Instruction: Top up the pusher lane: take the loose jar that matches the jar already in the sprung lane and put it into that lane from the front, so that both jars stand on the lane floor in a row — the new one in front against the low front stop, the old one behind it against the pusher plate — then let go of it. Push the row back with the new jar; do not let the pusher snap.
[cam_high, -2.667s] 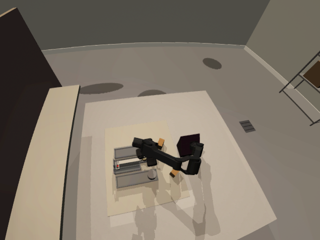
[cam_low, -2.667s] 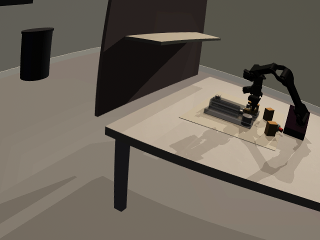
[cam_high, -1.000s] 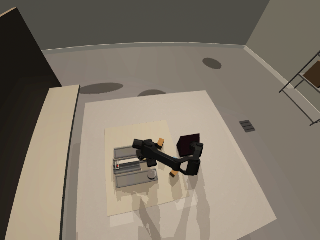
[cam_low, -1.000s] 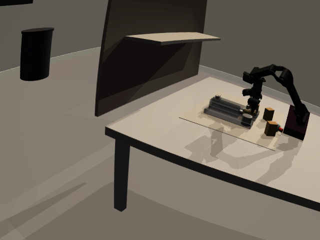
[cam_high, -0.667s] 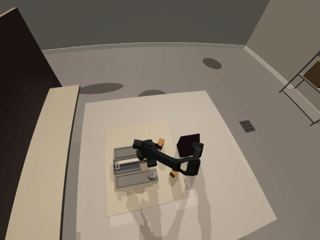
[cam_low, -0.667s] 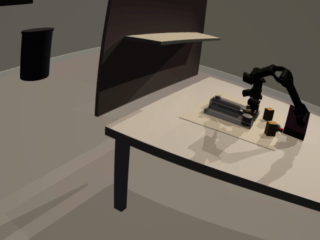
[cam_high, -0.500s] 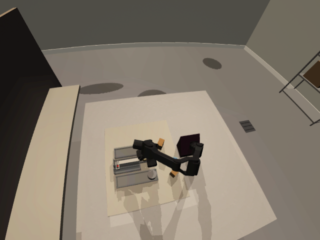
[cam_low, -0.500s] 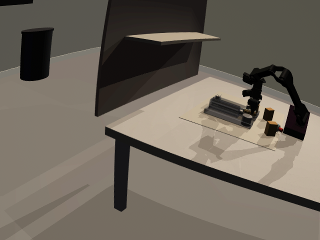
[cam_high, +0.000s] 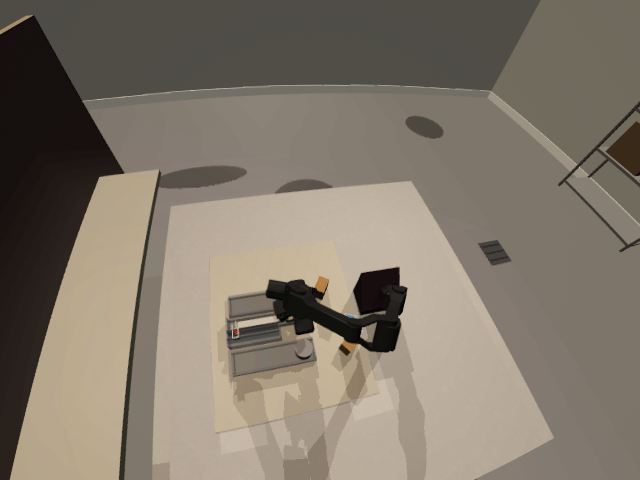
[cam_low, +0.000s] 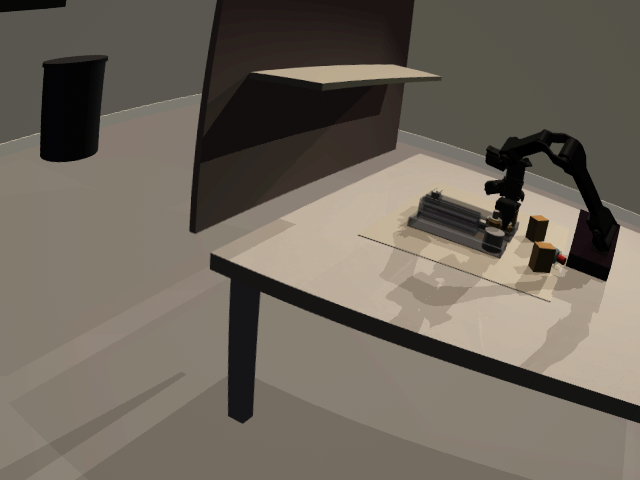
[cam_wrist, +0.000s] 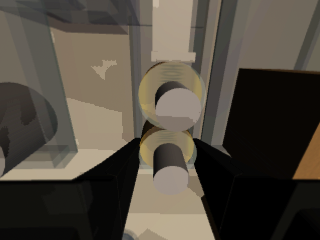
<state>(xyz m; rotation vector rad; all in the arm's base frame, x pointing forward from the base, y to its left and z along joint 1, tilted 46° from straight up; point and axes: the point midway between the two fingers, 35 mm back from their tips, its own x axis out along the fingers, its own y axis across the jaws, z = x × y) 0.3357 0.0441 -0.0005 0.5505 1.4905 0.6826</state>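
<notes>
My gripper (cam_low: 509, 225) (cam_wrist: 166, 143) is shut on a yellowish clear jar with a grey knob (cam_wrist: 170, 179), at the front end of the sprung lane. A matching jar (cam_wrist: 178, 109) stands directly behind it in the lane, close against the white pusher plate (cam_wrist: 173, 56). In the wrist view the two jars are in one row and seem to touch. The held jar's base and the low front stop are mostly hidden, so I cannot tell whether it rests on the lane floor. In the top view the arm covers both jars.
A grey jar (cam_high: 303, 348) (cam_low: 493, 240) (cam_wrist: 25, 125) stands in the neighbouring lane (cam_high: 261, 361). Two orange-brown blocks (cam_high: 322, 284) (cam_low: 541, 258) stand in front of the lanes; one is close on the right in the wrist view. A red-tipped item (cam_low: 560, 258) lies behind the nearer block.
</notes>
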